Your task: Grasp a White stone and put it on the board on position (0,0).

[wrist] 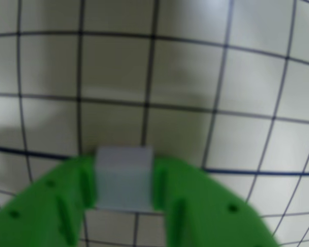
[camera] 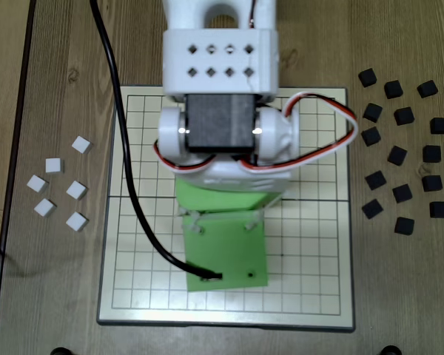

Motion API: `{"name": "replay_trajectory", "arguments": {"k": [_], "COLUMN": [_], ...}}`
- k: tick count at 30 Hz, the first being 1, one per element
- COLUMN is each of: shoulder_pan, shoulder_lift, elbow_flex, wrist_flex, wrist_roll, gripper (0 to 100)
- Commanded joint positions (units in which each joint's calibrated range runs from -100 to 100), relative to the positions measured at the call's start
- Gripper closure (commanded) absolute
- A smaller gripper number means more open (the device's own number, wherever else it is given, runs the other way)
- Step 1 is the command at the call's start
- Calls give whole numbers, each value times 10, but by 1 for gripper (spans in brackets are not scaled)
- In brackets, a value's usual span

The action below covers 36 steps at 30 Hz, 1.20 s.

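Note:
In the wrist view my green gripper (wrist: 124,180) is shut on a white stone (wrist: 123,177), a small pale cube held between the two fingers above the gridded board (wrist: 195,92). In the fixed view the green gripper body (camera: 226,244) hangs over the lower middle of the board (camera: 311,222); the held stone is hidden under it there. Several more white stones (camera: 55,185) lie loose on the wooden table left of the board.
Several black stones (camera: 403,151) lie scattered on the table right of the board. A black cable (camera: 129,170) runs down across the board's left part to the gripper. The white arm body (camera: 218,74) covers the board's top middle.

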Motion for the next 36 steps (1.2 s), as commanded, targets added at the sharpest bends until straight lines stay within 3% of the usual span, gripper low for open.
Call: {"name": "replay_trajectory", "arguments": {"k": [1,36], "shoulder_pan": [13,17], "shoulder_lift": [-22,-12], "elbow_flex": [0,6], "wrist_flex": [-6,-9], "wrist_roll": [1,6], "gripper": [94,94]}}
